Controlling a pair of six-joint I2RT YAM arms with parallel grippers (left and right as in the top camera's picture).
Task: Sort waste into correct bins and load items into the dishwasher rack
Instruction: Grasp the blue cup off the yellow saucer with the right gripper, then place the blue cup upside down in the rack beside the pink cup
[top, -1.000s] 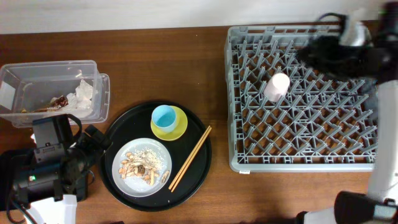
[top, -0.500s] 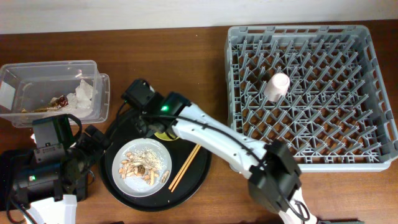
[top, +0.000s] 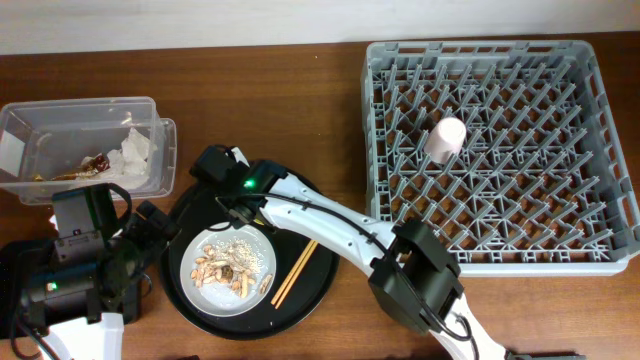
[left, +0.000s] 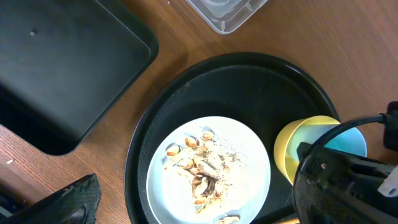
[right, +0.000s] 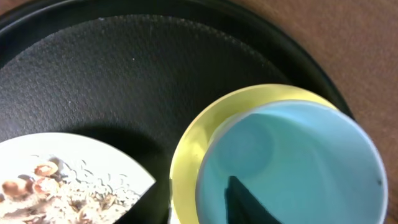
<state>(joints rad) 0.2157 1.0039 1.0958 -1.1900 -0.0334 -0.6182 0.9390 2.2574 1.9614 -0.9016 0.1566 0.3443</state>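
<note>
While the right gripper (left: 336, 177) hangs over the light blue cup (right: 292, 162), you cannot tell if it is spread or pressed together. Cup sits in the yellow bowl (right: 189, 146), which may lift along with it. A bump spills the scraps (right: 37, 180) off the plate (right: 118, 169) beyond.

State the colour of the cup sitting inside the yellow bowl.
Light blue. The cup shows best in the right wrist view.

Round black tray (left: 217, 87): matte black, fine pebbled texture.
On tray: white plate (left: 242, 149), speckled with beige-brown scraps (left: 199, 177); yellow bowl (right: 193, 137); light blue cup (right: 292, 162); pale wooden chopsticks (top: 290, 280).
Right of tray: grey rack (top: 500, 230), grid pattern; pink cup (top: 445, 138).
Left of tray: clear tub (top: 60, 130), white napkins (top: 135, 150), brownish wrapper (top: 95, 163).
Beside tray: flat black tray (left: 56, 68).
Under tray: table (top: 250, 100), brown woodgrain.
</note>
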